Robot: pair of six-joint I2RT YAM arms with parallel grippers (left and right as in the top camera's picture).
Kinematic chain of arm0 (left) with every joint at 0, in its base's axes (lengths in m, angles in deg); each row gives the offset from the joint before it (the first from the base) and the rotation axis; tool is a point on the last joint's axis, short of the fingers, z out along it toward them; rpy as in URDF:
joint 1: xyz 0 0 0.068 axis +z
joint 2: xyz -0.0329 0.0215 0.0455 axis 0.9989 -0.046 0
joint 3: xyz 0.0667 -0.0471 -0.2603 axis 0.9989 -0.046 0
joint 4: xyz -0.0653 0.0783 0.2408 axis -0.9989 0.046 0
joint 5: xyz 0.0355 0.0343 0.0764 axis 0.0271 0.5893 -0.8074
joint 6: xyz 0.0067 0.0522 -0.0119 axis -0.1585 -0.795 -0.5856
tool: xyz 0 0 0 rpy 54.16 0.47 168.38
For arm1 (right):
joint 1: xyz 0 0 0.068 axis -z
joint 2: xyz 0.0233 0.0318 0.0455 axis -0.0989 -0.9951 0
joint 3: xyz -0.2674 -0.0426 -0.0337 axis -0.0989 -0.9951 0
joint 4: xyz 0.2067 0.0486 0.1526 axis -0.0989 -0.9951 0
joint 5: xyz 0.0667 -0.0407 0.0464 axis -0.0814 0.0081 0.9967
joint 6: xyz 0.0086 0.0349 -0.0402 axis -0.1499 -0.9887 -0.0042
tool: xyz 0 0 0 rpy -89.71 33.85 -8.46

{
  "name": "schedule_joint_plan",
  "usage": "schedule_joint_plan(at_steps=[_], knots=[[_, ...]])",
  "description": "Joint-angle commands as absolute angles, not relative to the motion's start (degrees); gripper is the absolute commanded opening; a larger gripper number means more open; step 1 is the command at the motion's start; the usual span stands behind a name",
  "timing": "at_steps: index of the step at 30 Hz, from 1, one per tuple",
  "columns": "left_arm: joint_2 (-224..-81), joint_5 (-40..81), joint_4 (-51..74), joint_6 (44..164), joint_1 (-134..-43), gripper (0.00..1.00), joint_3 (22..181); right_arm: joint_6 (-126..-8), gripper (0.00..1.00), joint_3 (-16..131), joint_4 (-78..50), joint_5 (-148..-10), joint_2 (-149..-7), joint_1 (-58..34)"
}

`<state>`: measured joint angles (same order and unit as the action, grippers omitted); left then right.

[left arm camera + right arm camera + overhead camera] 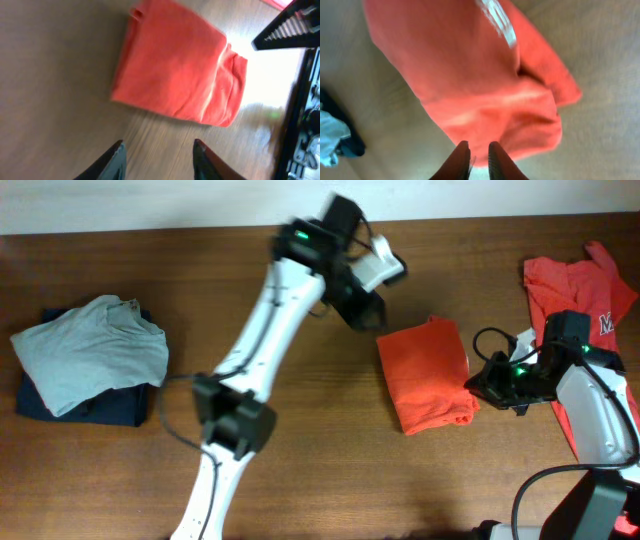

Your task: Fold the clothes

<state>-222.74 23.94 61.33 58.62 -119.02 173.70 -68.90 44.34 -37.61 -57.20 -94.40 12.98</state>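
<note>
1. Right hand: the jaws are nearly closed, with the tips at the near edge of the folded shirt. It cannot be determined whether a layer of cloth is pinched between them. This position at the shirt's edge suggests readiness for steadying or tidying of the finished fold.

2. Left hand: the jaws stand apart with nothing between them, raised above the bench. It is clear of the cloth, probably on its way to the fold's corner.

3. The folded shirt lies flat as a compact rectangle between the two hands, ahead of the left hand and apart from it.

4. An unfolded shirt with white lettering lies partly beneath the right arm and is probably next in line.

5. A grey garment rests on a dark garment at the far left, well apart.
</note>
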Motion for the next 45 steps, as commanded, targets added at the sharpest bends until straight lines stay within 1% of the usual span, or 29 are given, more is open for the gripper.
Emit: schedule_joint_plan(at_steps=[1,7,8,14,16,19,23,25,27,28,29,30,32,34,36,38,41,43,45], knots=[[-230.3,27.1,60.1,51.4,-123.2,0.35,173.4,-69.8,0.1,44.7,-39.6,-57.7,-94.5,12.9],[-235.9,24.1,55.6,50.8,-126.2,0.34,173.4,-69.7,0.1,41.9,-37.7,-61.9,-95.5,12.9],[-236.9,23.3,55.9,50.9,-126.2,0.31,173.4,-69.8,0.1,40.7,-35.2,-61.8,-95.8,12.9],[-239.0,23.0,58.5,50.9,-125.1,0.3,173.4,-69.8,0.1,31.5,-18.9,-62.2,-95.9,12.3],[-239.0,23.0,58.8,50.9,-124.7,0.31,173.4,-70.6,0.1,28.1,-13.0,-64.8,-95.9,12.3],[-239.0,22.9,59.8,50.9,-123.9,0.31,173.4,-72.4,0.09,25.9,-8.4,-73.1,-95.9,12.4],[-239.0,23.0,60.2,50.9,-122.2,0.31,173.4,-72.3,0.08,27.2,-7.4,-74.2,-95.9,12.4],[-239.0,23.0,60.3,50.9,-121.1,0.31,173.4,-72.3,0.09,29.5,-9.1,-72.9,-95.7,12.4],[-239.0,23.8,60.2,51.8,-120.0,0.31,173.4,-68.6,0.14,34.2,-13.1,-65.0,-95.3,12.4],[-238.4,26.7,60.4,52.2,-119.4,0.31,173.4,-64.0,0.17,38.0,-15.7,-56.7,-94.6,12.4],[-238.0,27.6,60.5,52.2,-119.3,0.31,173.4,-63.3,0.17,39.4,-16.5,-53.9,-94.4,12.4],[-236.9,29.1,60.4,52.2,-119.2,0.31,173.4,-63.0,0.17,42.3,-17.5,-48.0,-93.8,12.3],[-235.3,29.1,60.2,52.2,-119.1,0.32,173.5,-63.1,0.17,44.2,-16.9,-43.0,-93.9,12.2],[-234.2,29.5,60.0,52.5,-119.2,0.38,173.5,-63.5,0.17,44.5,-15.2,-42.6,-93.9,11.6],[-233.7,29.7,58.5,53.5,-119.7,0.39,173.5,-64.0,0.16,44.2,-13.2,-45.5,-94.7,10.5],[-234.2,29.1,56.2,53.5,-120.4,0.4,173.4,-64.0,0.12,43.8,-10.0,-48.2,-97.9,8.2],[-234.8,28.5,53.9,53.5,-121.1,0.44,173.4,-64.0,0.11,43.8,-4.9,-48.7,-103.9,5.5],[-235.5,25.5,52.4,53.5,-121.6,0.44,173.4,-64.7,0.11,43.8,-0.8,-48.9,-108.9,4.3],[-236.8,21.9,52.3,53.5,-122.1,0.44,173.4,-69.2,0.09,43.8,0.8,-52.4,-113.5,4.0]])
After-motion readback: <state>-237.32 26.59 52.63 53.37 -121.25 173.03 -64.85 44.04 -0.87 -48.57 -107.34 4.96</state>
